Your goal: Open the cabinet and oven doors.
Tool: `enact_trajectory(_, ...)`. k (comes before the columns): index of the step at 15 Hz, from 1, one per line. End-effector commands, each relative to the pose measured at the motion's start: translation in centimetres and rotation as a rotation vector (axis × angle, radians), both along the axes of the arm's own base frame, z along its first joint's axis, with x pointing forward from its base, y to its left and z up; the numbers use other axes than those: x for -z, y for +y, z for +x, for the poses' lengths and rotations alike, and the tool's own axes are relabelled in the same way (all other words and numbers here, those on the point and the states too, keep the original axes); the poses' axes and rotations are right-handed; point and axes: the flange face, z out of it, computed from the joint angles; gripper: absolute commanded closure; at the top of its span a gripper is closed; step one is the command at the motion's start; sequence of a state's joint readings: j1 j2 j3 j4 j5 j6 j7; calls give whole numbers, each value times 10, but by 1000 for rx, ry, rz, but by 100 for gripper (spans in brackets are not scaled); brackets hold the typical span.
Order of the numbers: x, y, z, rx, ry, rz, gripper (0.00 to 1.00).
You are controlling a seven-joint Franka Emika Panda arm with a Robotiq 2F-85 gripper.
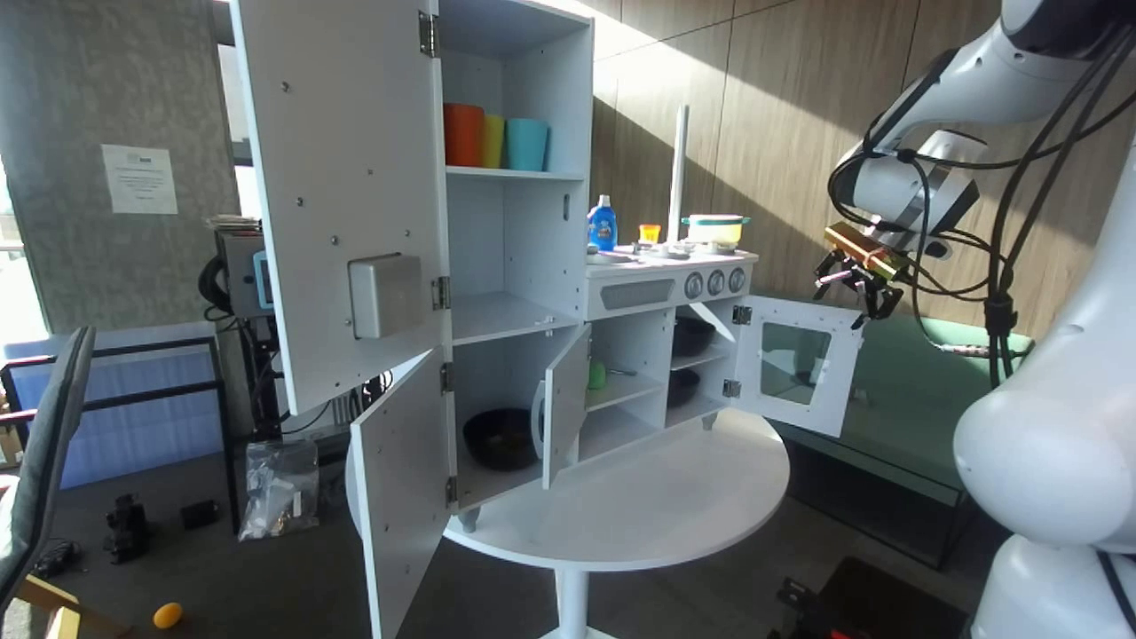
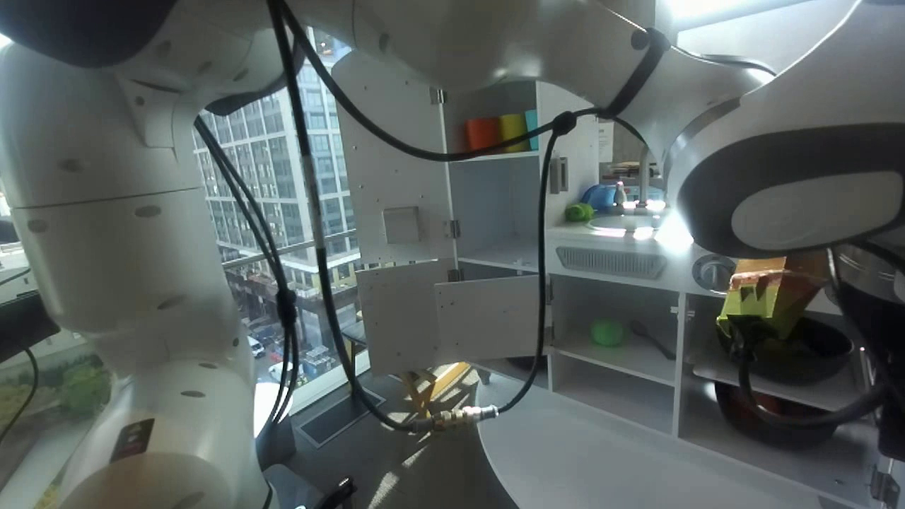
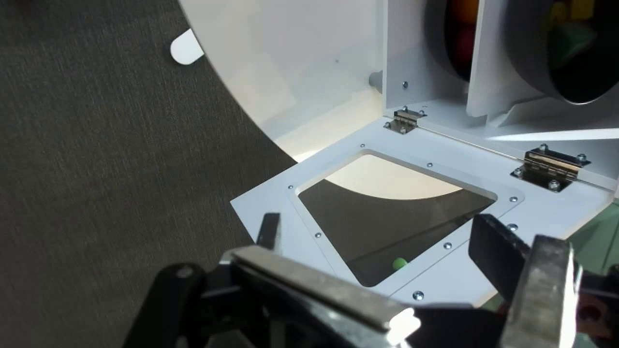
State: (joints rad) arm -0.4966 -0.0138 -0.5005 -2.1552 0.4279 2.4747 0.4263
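Observation:
A white toy kitchen stands on a round table. Its tall cabinet door (image 1: 355, 133) and lower left door (image 1: 404, 497) stand swung open. The small middle door (image 1: 565, 408) is open, swung to the left; it also shows in an exterior view (image 2: 495, 318). The windowed oven door (image 1: 843, 377) at the right end stands wide open on its hinges; it also shows in the wrist view (image 3: 459, 157). My gripper (image 1: 848, 297) is open and empty, above and near the oven door's outer edge. In the wrist view, its fingers (image 3: 379, 251) are spread with nothing between them.
The round white table (image 1: 674, 524) carries the kitchen. Dark bowls (image 1: 501, 439) and a green item (image 1: 596, 374) sit in the compartments. Coloured cups (image 1: 527, 144) stand on the upper shelf. A blue bottle (image 1: 602, 226) and a pot (image 1: 714, 229) stand on the stove top.

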Motion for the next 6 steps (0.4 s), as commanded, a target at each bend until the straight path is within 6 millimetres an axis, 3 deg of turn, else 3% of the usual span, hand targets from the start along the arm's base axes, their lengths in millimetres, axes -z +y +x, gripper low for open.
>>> enact_trajectory(1,-11,8,-2,-149,57,-123,0)
enact_trajectory(4,-12,8,-1,-237,113,-200,0)
enact_trajectory(5,-35,38,-15,-261,111,-227,0)
enact_trajectory(6,-37,42,-17,-286,135,-253,0)
